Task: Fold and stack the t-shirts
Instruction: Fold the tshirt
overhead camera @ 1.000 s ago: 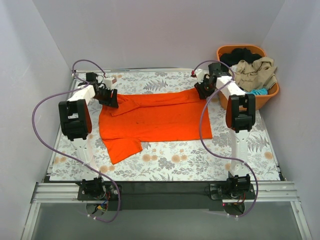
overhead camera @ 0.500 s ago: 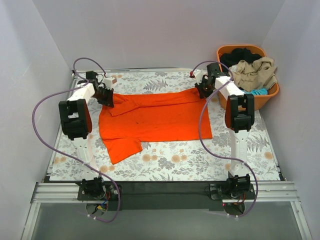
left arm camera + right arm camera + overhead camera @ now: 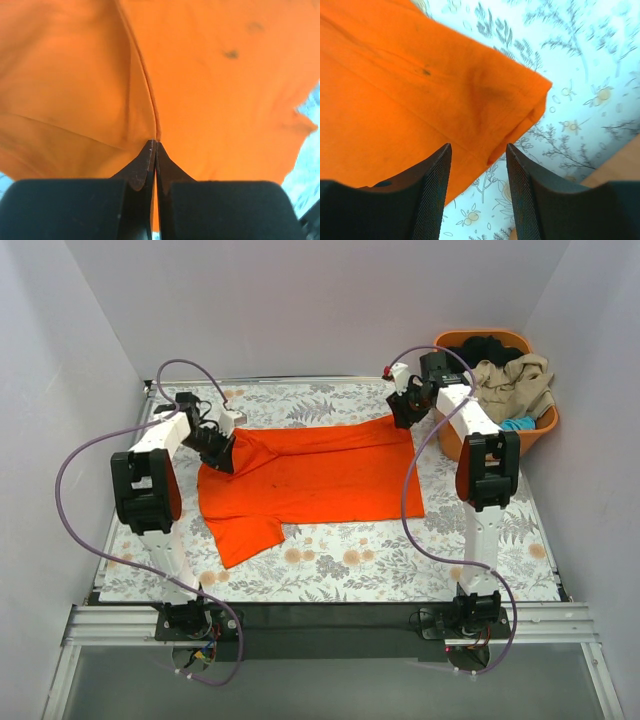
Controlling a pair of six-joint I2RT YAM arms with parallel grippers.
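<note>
A bright orange t-shirt [image 3: 310, 475] lies spread on the floral table, one sleeve toward the near left. My left gripper [image 3: 222, 452] is at the shirt's far left corner, shut on a ridge of the orange cloth [image 3: 150, 107]. My right gripper [image 3: 402, 412] is open, just above the shirt's far right corner [image 3: 520, 95], holding nothing. A beige shirt [image 3: 512, 385], a black one [image 3: 482, 348] and a turquoise one [image 3: 518, 424] lie heaped in the basket.
The rigid orange plastic basket [image 3: 545, 428] stands at the far right against the wall. White walls close the table [image 3: 400, 560] on three sides. The arm cables loop over the table's left and right sides.
My left gripper has moved a little nearer, onto the shirt's corner. My right gripper has lifted slightly back from the far right corner.
</note>
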